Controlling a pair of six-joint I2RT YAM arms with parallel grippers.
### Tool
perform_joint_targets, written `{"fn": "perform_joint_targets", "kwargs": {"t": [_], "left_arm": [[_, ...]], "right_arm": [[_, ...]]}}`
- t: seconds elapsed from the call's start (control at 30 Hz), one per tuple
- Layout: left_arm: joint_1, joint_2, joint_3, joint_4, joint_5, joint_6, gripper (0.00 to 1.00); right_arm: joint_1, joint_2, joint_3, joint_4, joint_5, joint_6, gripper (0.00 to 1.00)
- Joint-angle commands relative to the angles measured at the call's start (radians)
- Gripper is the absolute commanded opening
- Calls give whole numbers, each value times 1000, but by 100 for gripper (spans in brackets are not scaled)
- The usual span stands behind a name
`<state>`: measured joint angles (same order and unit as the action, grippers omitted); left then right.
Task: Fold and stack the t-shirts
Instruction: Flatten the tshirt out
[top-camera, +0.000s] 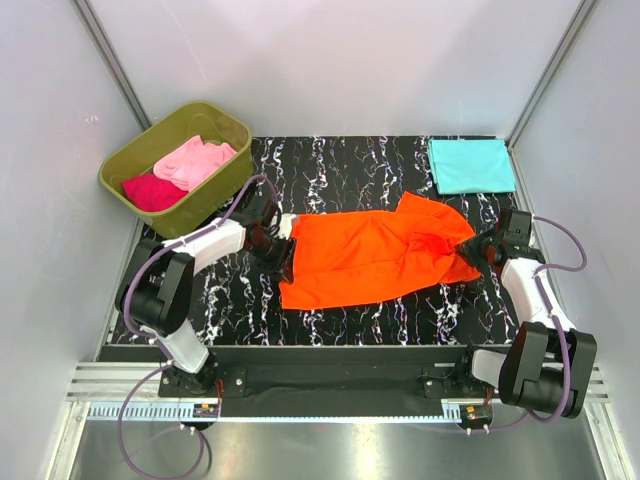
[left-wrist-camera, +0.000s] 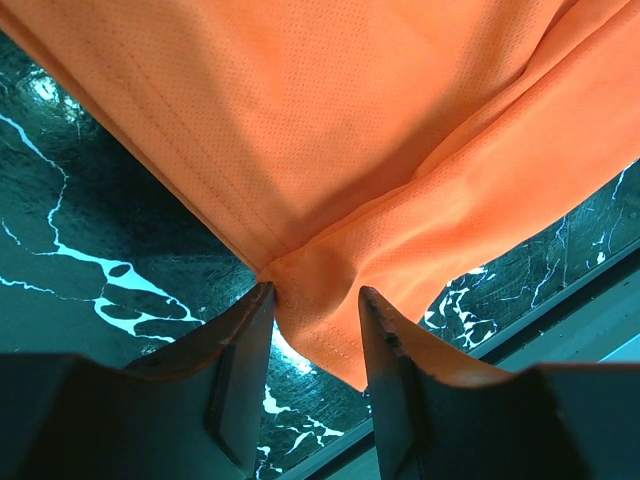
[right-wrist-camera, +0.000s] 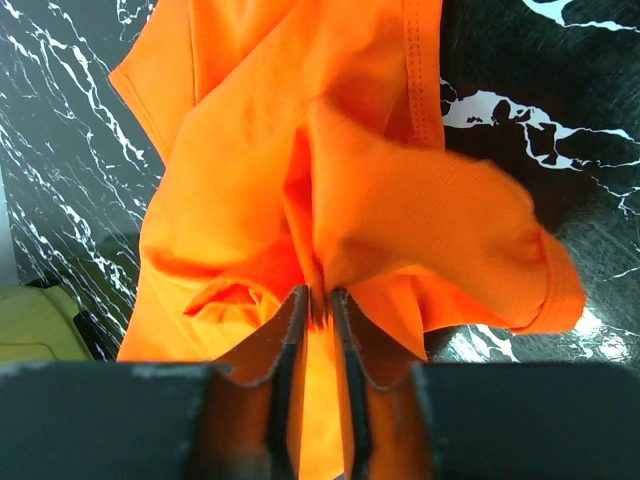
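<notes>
The right gripper (right-wrist-camera: 318, 296) pinches a bunched fold of the orange t-shirt (top-camera: 370, 250). The left gripper (left-wrist-camera: 315, 298) stands parted around the shirt's opposite hem corner, not clamping it. The shirt lies spread and rumpled mid-counter (top-camera: 340, 170), not yet folded. Only the teal t-shirt (top-camera: 470, 165) lies folded, at the far right corner. The pink t-shirt (top-camera: 195, 160) and magenta t-shirt (top-camera: 150, 190) wait in the green tub (top-camera: 150, 135), so most of the work looks left.

A spread t-shirt (top-camera: 370, 255) lies mid-table (top-camera: 330, 180), between the left gripper (top-camera: 283, 254) and the right gripper (top-camera: 472, 250). A folded t-shirt (top-camera: 470, 165) sits far right. The tub (top-camera: 128, 160), far left, holds a third t-shirt (top-camera: 195, 160) and, left of it, a fourth t-shirt (top-camera: 152, 192).
</notes>
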<state>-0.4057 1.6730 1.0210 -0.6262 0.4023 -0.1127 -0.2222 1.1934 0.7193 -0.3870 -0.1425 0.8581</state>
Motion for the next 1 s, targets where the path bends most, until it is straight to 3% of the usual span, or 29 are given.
{"fn": "perform_joint_targets", "kwargs": {"t": [0.0,0.07,0.1,0.17,0.33,0.47,0.77,0.97], "left_arm": [[-2,7,14,25,36,21,43],[-2,11,17,20,36,22,44],[-2,8,19,19,33,24,45],[-2,8,21,14,29,24,45],[-2,8,25,6,7,27,48],[-1,7,25,-6,7,38,48],[-4,16,28,-13,-14,38,44],[-4,16,34,-17,-42,36,44]], "right_arm": [[-3,0,8,25,-5,-13,26],[-3,0,8,25,0,-13,25],[-3,3,8,27,0,-10,15],[-3,6,6,31,0,-10,12],[-5,6,12,28,9,2,27],[-5,14,26,30,15,1,31],[-5,58,42,31,29,-7,32],[-6,61,46,28,55,-22,27]]}}
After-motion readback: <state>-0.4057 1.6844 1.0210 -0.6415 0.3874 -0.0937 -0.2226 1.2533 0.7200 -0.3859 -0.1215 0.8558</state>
